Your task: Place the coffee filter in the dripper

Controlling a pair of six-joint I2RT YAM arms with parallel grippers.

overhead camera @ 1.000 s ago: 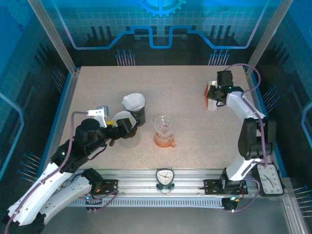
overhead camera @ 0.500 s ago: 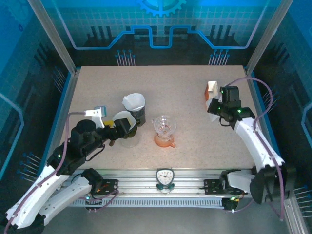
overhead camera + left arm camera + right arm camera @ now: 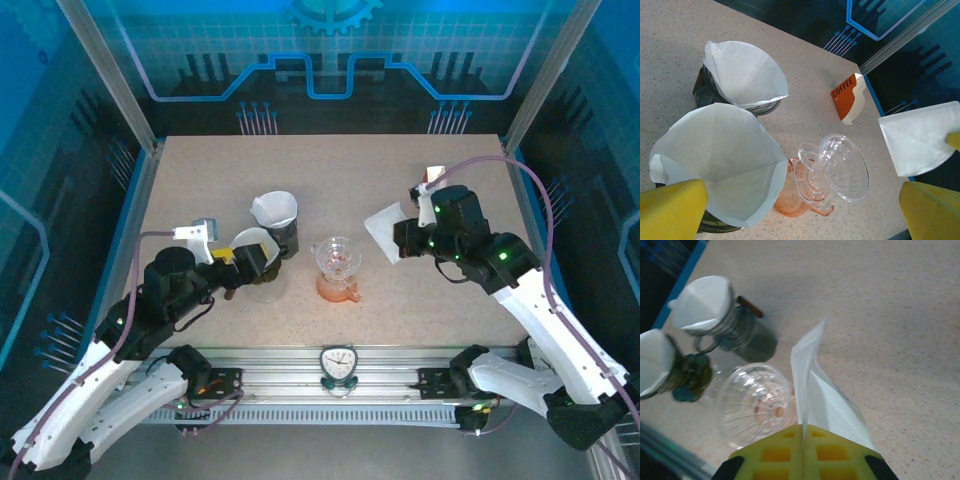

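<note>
Now right fingers point(image 3: 771, 454), clenching the coffee filter point(image 3: 383, 232), are nearing the centre-frame dripper point(image 3: 337, 258) from the box point(image 3: 847, 97); left fingers point(image 3: 670, 207) are gaping, released.

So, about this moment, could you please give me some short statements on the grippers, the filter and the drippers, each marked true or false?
1. The right gripper is shut on a folded white paper filter. True.
2. The clear dripper already has a filter in it. False: its cone is empty, and the held filter is up beside it on the right.
3. The left gripper is shut on a dripper. False: its jaws stand wide open and grip nothing.
4. The far dark dripper and the near dark dripper, both left of the clear one, each have a paper liner inside. True.
</note>
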